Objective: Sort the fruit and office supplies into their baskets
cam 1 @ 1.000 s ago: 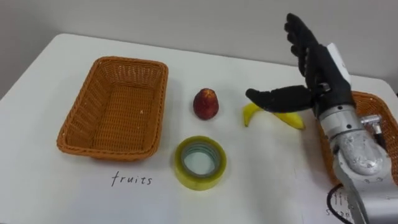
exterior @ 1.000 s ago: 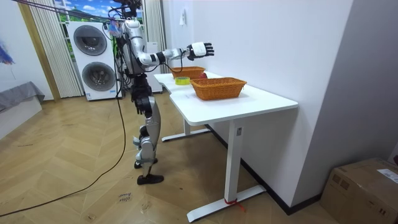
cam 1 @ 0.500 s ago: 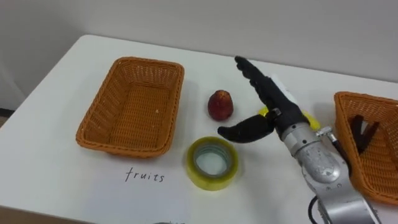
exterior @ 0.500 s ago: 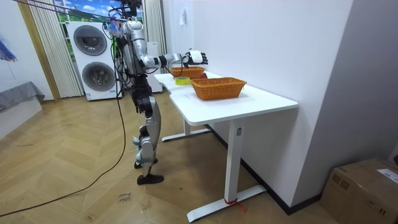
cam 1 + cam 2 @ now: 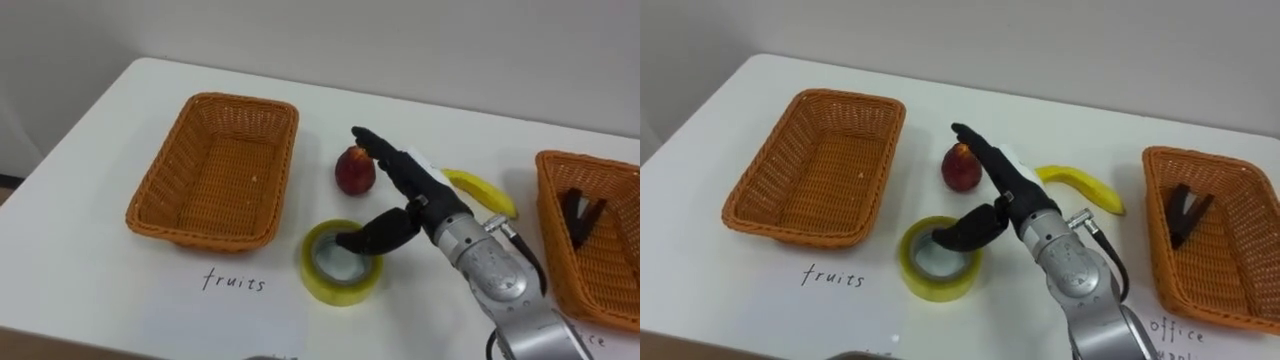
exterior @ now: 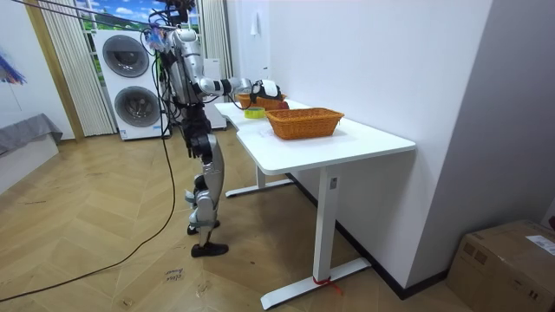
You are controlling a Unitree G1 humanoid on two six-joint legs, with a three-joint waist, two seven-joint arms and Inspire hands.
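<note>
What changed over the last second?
The right hand came down from above the banana and leftward to the tape roll. Its thumb is now above the roll's centre, fingers straight, nothing gripped. The tape roll, apple, banana, fruit basket and office basket stayed put; the frame shift is the camera's.

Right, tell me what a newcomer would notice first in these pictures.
The robot's right hand, open, reaches over the white table, thumb above the hole of a yellow tape roll, fingers stretched toward a red fruit. A banana lies beyond the wrist, and wicker baskets flank them: the left basket empty, the right basket holding a dark item.
</note>
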